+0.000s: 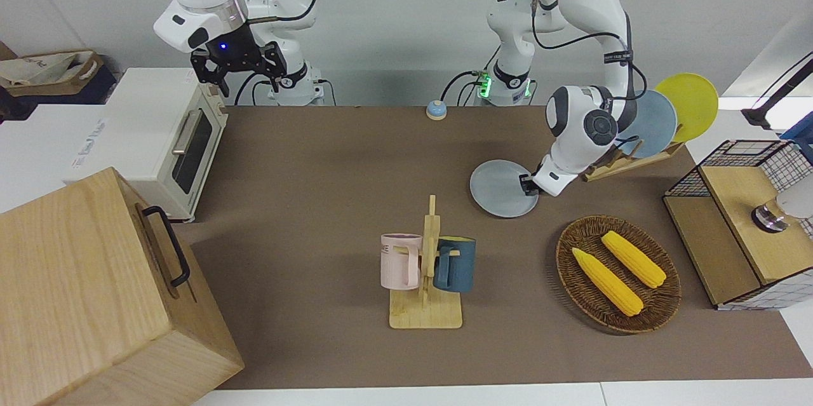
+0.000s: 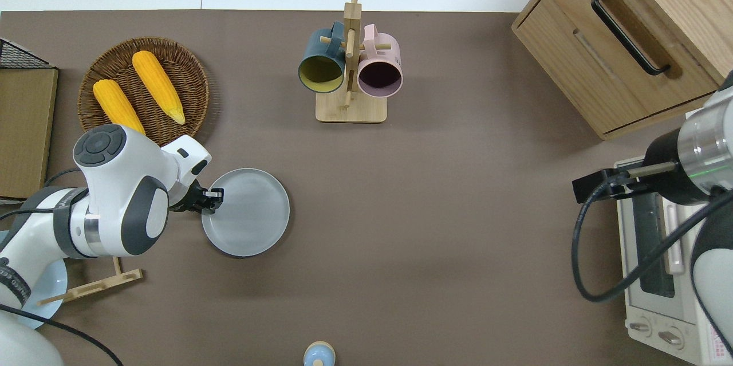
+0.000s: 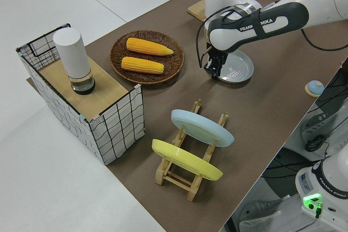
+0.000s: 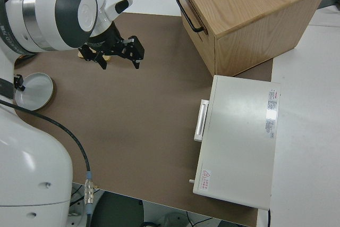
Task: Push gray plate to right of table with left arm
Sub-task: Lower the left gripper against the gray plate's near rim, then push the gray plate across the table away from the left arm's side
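The gray plate (image 1: pixel 502 190) lies flat on the brown table (image 1: pixel 317 164), nearer to the robots than the mug rack; it also shows in the overhead view (image 2: pixel 249 214) and in the left side view (image 3: pixel 236 69). My left gripper (image 1: pixel 526 185) is closing, low at the table, and touches the plate's rim on the side toward the left arm's end (image 2: pixel 213 201). My right arm is parked with its gripper (image 1: pixel 240 69) open.
A mug rack (image 1: pixel 427 266) holds a pink and a dark blue mug. A wicker basket (image 1: pixel 571 234) holds two corn cobs. A dish rack holds the sky-blue plate (image 1: pixel 657 123) and the yellow plate (image 1: pixel 689 104). A toaster oven (image 1: pixel 165 133), wooden cabinet (image 1: pixel 95 291), bell (image 1: pixel 436 110) and wire basket (image 1: pixel 743 222) stand around.
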### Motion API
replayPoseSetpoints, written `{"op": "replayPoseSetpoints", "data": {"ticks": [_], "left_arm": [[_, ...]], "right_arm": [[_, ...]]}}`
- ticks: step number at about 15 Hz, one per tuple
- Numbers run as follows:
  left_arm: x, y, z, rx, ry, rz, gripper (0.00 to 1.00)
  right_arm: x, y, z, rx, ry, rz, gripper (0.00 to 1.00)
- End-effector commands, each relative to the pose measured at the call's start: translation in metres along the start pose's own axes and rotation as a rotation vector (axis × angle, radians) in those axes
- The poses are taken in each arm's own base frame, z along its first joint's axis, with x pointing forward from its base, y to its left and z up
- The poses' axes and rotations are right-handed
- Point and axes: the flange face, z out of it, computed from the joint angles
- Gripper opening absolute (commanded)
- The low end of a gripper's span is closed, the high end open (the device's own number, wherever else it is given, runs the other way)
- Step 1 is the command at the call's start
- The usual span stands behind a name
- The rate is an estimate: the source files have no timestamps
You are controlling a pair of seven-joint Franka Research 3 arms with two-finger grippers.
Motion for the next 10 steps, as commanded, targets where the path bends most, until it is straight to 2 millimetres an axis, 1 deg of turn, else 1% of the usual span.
{"op": "replayPoseSetpoints", "data": {"ticks": [1, 3, 6, 7, 10], "left_arm": [[-0.0048, -0.0002, -0.0036, -0.004, 0.006, -0.012, 0.16], [-0.0042, -0.0017, -0.0044, -0.005, 0.008, -0.015, 0.1], [-0.0036, -0.0008, -0.0057, -0.003, 0.011, -0.034, 0.09], [-0.0031, -0.0009, -0.0056, -0.001, 0.011, -0.034, 0.05], [-0.0034, -0.0002, -0.005, 0.001, 0.011, -0.033, 0.05]], "right_arm": [[-0.0029, 0.0025, -0.0038, 0.004, -0.004, 0.007, 0.983], [-0.0029, 0.0025, -0.0038, 0.004, -0.004, 0.007, 0.983], [-0.0029, 0.0035, -0.0038, 0.002, -0.004, 0.009, 0.983], [-0.0031, 0.0025, -0.0036, 0.004, -0.005, 0.007, 0.983], [-0.0029, 0.0025, -0.0038, 0.004, -0.004, 0.007, 0.983]]}}
